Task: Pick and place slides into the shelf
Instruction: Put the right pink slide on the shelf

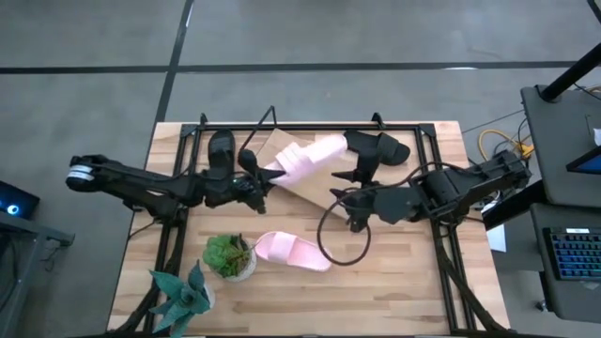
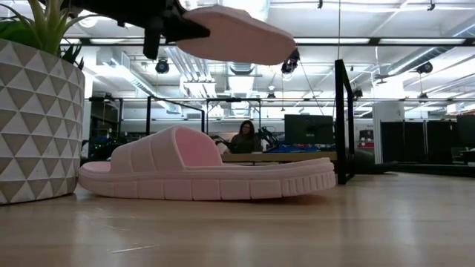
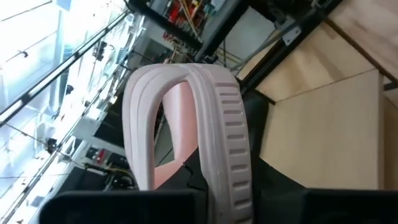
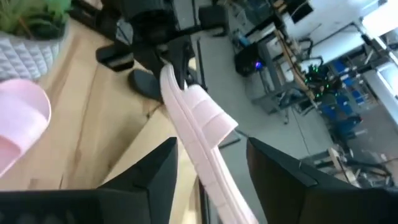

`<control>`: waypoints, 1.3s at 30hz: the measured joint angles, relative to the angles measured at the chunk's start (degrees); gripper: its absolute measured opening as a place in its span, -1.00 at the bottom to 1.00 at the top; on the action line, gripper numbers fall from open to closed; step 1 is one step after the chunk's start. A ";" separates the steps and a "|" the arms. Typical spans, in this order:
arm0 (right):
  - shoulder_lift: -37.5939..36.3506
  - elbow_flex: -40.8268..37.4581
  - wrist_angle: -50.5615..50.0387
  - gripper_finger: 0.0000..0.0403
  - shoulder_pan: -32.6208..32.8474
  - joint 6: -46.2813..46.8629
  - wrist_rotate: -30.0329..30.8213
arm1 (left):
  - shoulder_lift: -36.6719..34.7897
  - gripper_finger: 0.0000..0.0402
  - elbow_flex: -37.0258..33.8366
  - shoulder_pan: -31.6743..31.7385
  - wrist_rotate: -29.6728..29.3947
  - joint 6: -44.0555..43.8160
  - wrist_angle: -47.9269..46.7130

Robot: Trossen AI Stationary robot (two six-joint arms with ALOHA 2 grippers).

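Note:
My left gripper (image 1: pixel 255 180) is shut on a pale pink slide (image 1: pixel 308 157) held above the light-wood shelf board (image 1: pixel 305 192); the slide also shows in the low view (image 2: pixel 237 33) and the right wrist view (image 4: pixel 199 124). A second pink slide (image 1: pixel 293 250) rests sole-down on the tabletop (image 2: pixel 208 174). One black slide (image 1: pixel 221 150) lies at the shelf's left end and another (image 1: pixel 377 147) at its right end. My right gripper (image 1: pixel 355 214) is open and empty, to the right of the held slide. My left gripper holds the pink slide by the end of its sole next to the strap (image 4: pixel 169 79), pinched between the two fingers. The fingers come about level from the table's left. The slide is lifted clear and sticks out beyond the fingers over the shelf board, strap (image 3: pixel 149 112) near the gripper.
A potted green plant (image 1: pixel 228 255) in a white patterned pot (image 2: pixel 37 119) and a teal succulent (image 1: pixel 183 293) stand near the table's front left. A black cable loop (image 1: pixel 343 239) lies by my right gripper. A person sits far behind the table (image 2: pixel 243 137).

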 joint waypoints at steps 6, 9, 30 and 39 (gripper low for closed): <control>2.46 -0.07 -5.98 -0.06 0.00 0.37 7.44 | 2.37 -0.94 1.92 -0.08 0.62 0.23 -0.15; 3.91 -0.07 -7.11 -0.06 -0.02 -1.32 8.42 | 2.77 -0.94 3.35 -0.07 0.40 0.23 0.33; 5.81 -0.07 -15.93 0.15 -3.00 0.64 13.93 | 2.37 -0.93 5.98 -2.16 4.98 0.59 0.13; 6.01 -0.07 -16.07 0.15 -5.35 2.19 13.63 | 2.35 -0.92 6.20 -2.29 7.94 0.03 0.83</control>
